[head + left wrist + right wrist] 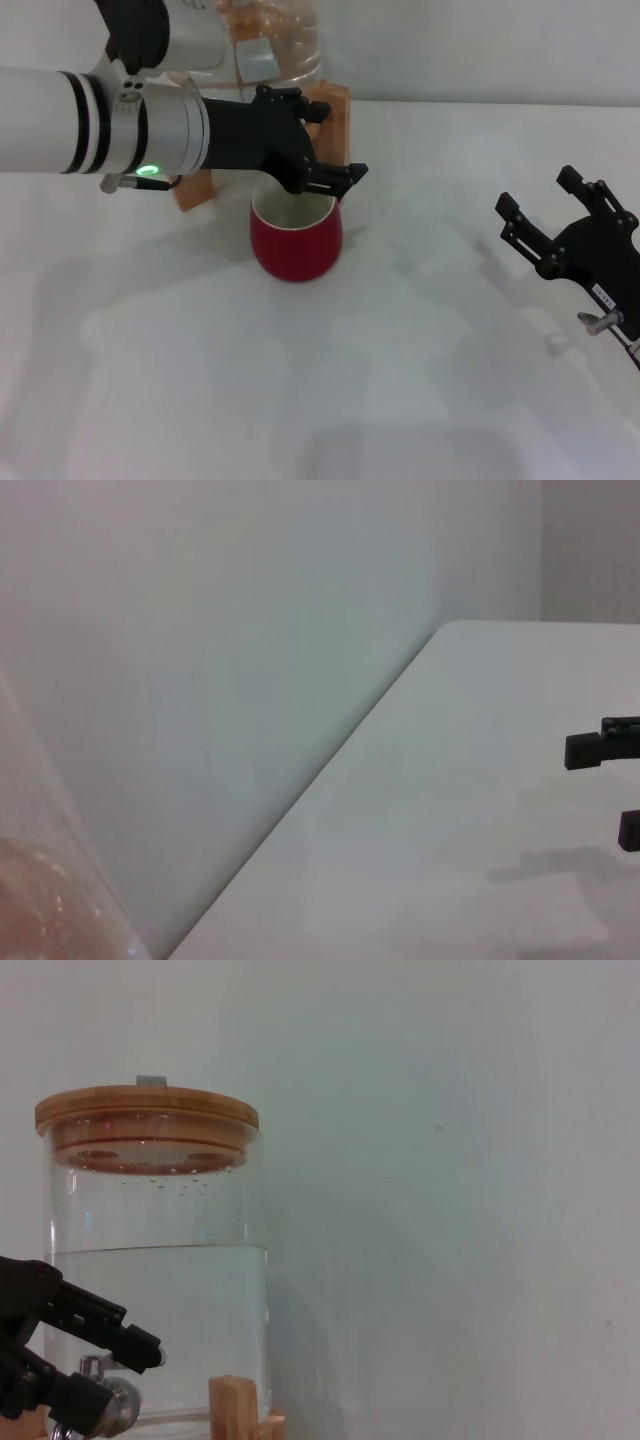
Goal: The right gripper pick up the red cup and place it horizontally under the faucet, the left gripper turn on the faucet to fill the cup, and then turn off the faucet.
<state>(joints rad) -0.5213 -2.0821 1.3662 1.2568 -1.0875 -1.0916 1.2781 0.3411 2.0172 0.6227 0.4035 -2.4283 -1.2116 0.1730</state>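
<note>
White desk runs back to a plain wall. Your head view shows the red cup upright near the far edge, the left gripper over its rim; its prongs are open and grip nothing. The right wrist view shows the faucet, the half-full glass jar and its wooden lid. The right gripper hangs spread wide and empty near the right edge.

Soft, even light filled all 3 views. The matte white table carried only faint, diffuse shadows. The left wrist view looked hazy, its near clear glass jar blurred.
</note>
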